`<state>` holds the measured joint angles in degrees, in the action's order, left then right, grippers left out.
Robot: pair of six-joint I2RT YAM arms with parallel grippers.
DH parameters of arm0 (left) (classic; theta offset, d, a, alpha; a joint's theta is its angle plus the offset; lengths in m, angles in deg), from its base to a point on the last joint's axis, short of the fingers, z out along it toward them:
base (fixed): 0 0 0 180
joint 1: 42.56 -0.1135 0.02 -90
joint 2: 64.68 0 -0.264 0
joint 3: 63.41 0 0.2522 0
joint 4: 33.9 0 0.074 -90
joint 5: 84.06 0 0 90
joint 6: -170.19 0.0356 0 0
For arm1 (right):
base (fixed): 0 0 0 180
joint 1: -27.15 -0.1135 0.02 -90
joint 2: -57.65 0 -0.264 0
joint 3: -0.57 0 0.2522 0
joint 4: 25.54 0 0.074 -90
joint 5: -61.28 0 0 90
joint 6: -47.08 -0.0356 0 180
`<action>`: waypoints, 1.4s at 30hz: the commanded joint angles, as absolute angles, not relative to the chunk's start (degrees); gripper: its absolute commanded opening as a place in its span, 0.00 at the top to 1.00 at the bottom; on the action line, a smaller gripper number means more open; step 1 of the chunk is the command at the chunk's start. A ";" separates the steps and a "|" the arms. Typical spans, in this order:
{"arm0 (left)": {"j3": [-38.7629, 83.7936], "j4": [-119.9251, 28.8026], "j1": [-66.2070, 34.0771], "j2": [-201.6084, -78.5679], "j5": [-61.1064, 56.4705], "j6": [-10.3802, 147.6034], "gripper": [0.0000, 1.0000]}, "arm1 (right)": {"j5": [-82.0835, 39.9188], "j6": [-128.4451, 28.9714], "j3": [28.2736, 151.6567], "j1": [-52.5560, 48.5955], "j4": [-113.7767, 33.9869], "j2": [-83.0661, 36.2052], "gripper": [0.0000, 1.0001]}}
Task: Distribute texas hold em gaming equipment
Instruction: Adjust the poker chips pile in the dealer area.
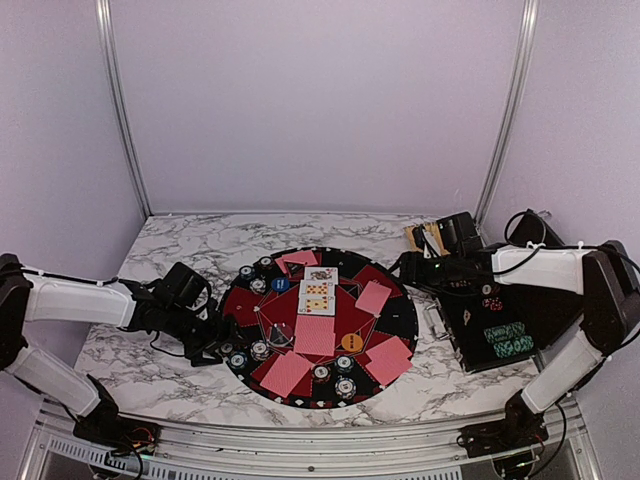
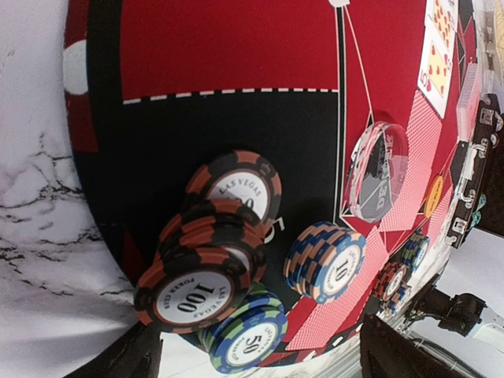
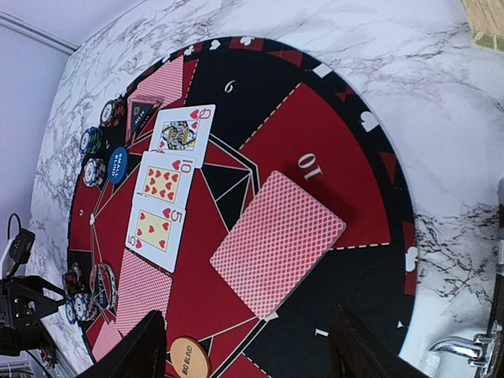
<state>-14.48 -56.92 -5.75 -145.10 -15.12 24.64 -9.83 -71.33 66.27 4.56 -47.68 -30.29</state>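
**Booth:** How is the room looking out there?

**Me:** I am hanging my left pincer (image 1: 212, 338) just over the near-left rim of the round mat (image 1: 400, 322), fingers (image 2: 126, 362) apart and gripping nothing. Bare marble desk (image 1: 190, 245) is lying open to the left and on the far side. My right pincer (image 1: 405, 268) is hovering at the mat's far-right edge, spread wide and empty.

**Booth:** And the gear?

**Me:** The chip stacks (image 2: 193, 295) are sitting right under my left wrist on the mat's rim. Three face-up cards (image 1: 318, 290) are lying at the centre, with pink-backed cards (image 3: 277, 240) fanning around them. The blue button (image 3: 116, 165), orange button (image 1: 351, 342) and clear button (image 2: 374, 173) are lying among them.

**Booth:** The case?

**Me:** The black case (image 1: 470, 350) is lying open just right of the mat, holding rows of green-edged chips (image 1: 505, 338). My right arm is covering its far end, and the small red pieces there are blurring too much to name.
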 commanded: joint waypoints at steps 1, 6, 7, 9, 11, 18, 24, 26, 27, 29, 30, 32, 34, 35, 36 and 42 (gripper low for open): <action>-14.74 -55.70 -5.51 -145.90 -16.10 24.27 0.12 | -10.71 -71.08 67.92 4.12 -48.33 -28.51 0.32; -14.50 -55.47 -5.47 -146.33 -16.35 24.35 0.12 | -10.78 -71.12 67.86 4.12 -48.36 -28.51 0.31; -14.39 -55.38 -5.47 -146.33 -16.38 24.31 0.12 | -10.79 -71.13 67.88 4.12 -48.36 -28.56 0.31; -14.19 -55.32 -5.47 -146.39 -16.51 24.30 0.12 | -10.79 -71.11 67.78 4.12 -48.36 -28.56 0.31; -14.15 -55.38 -5.47 -146.52 -16.48 24.40 0.12 | -10.88 -71.13 67.77 4.12 -48.29 -28.59 0.32; -13.76 -55.33 -5.47 -147.02 -16.80 24.56 0.12 | -10.88 -71.09 67.60 4.12 -48.26 -28.48 0.32; -13.38 -55.28 -5.47 -147.17 -16.98 24.57 0.12 | -10.97 -71.08 67.50 4.08 -48.26 -28.41 0.32; -13.28 -55.31 -5.47 -147.23 -16.97 24.53 0.12 | -11.05 -71.03 67.50 4.12 -48.27 -28.42 0.32; -13.22 -55.28 -5.47 -147.21 -16.96 24.55 0.12 | -11.06 -71.12 67.50 4.12 -48.26 -28.40 0.32; -13.05 -55.22 -5.47 -147.25 -17.05 24.56 0.12 | -11.01 -71.12 67.50 4.12 -48.23 -28.40 0.32; -12.99 -55.28 -5.45 -147.29 -17.09 24.57 0.12 | -11.03 -71.12 67.50 4.12 -48.18 -28.39 0.32; -12.89 -55.26 -5.47 -147.33 -17.09 24.58 0.12 | -11.01 -71.11 67.55 4.12 -48.23 -28.52 0.32; -12.83 -55.23 -5.47 -147.44 -17.25 24.60 0.12 | -10.97 -71.11 67.56 4.12 -48.20 -28.52 0.32; -12.74 -55.22 -5.47 -147.44 -17.18 24.61 0.12 | -10.97 -71.01 67.52 4.13 -48.18 -28.53 0.32; -12.68 -55.30 -5.47 -147.36 -17.20 24.64 0.12 | -10.97 -71.03 67.51 4.12 -48.25 -28.52 0.32; -12.82 -55.47 -5.47 -147.11 -17.25 24.55 0.12 | -10.97 -71.12 67.36 4.12 -48.22 -28.53 0.32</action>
<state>-13.99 -55.92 -5.75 -146.20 -16.21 24.03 -10.07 -71.33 66.27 4.56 -47.92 -30.29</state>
